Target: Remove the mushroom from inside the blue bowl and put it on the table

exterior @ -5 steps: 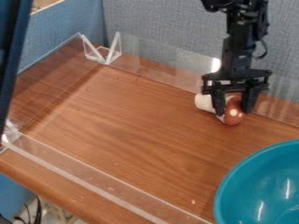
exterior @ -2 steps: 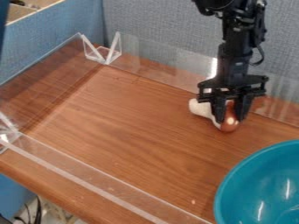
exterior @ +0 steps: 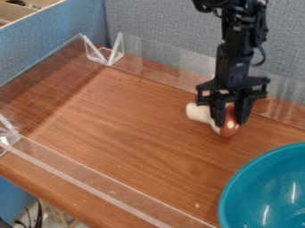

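Note:
The mushroom lies on its side at the back right of the table, cream stem pointing left and orange cap showing low between the fingers. My gripper hangs straight down over it, its dark fingers closed around the mushroom's body, at or just above the wood. The blue bowl stands at the front right corner, partly cut off by the frame edge, and nothing shows inside it. The gripper is behind the bowl and to its left, apart from its rim.
Low clear acrylic walls edge the tabletop. A small clear bracket stands at the back left corner. A blue fabric partition rises behind the table. Bare wood stretches left of the gripper.
The gripper has shifted a little left and toward the front, and the mushroom has moved with it. The fingers have drawn closer together around the mushroom.

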Robot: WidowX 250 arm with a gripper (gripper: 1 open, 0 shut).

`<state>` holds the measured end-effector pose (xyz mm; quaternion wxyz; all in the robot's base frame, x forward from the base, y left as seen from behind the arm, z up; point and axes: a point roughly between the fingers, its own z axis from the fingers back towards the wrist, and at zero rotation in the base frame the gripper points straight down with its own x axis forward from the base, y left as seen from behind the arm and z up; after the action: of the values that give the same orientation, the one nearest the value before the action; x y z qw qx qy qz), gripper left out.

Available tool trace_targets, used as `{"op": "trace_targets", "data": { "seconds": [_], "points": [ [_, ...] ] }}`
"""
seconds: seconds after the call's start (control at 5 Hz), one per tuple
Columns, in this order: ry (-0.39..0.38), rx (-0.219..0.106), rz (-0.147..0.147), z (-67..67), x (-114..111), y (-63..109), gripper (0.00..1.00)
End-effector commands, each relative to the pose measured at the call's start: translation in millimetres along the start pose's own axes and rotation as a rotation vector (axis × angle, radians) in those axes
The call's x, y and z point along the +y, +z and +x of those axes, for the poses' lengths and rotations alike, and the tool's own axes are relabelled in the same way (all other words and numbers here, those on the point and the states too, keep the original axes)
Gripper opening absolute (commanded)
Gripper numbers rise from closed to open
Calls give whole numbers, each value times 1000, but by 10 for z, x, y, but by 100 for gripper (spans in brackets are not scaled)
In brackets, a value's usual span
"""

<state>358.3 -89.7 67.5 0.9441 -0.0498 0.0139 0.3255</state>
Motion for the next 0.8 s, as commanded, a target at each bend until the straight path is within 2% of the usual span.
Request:
{"op": "trace_targets", "data": {
  "seconds": [0.0,0.2,0.6],
  "points": [
    [-70,-58,-78,-30,-108,348,0],
    [-134,-54,-79,-100,-149,324,0],
    [-183,-56,-81,-119,-289,520,0]
  ]
}}
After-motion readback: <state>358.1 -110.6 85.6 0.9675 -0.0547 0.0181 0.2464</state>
